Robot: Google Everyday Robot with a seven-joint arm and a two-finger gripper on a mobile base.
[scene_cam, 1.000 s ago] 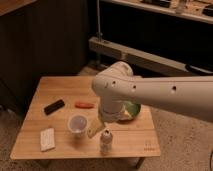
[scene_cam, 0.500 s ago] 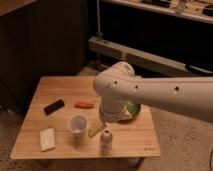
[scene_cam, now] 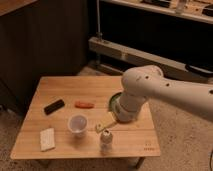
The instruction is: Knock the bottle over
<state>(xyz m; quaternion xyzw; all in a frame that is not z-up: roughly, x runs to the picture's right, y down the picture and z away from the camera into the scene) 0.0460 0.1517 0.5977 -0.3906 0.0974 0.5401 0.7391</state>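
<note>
The bottle [scene_cam: 105,141] stands upright near the front edge of the wooden table [scene_cam: 60,87], small and pale with a white top. My gripper [scene_cam: 103,126] reaches down from the big white arm [scene_cam: 150,92] and sits just behind and above the bottle, right of the clear plastic cup [scene_cam: 77,124]. Its pale fingers point toward the front left.
A black rectangular object [scene_cam: 54,106] and an orange-red packet [scene_cam: 84,104] lie mid-table. A white flat packet [scene_cam: 47,138] lies front left. A green bowl [scene_cam: 115,102] is partly hidden behind the arm. Dark cabinets and a shelf stand behind the table.
The gripper has shifted slightly; the bottle still stands upright in the same place.
</note>
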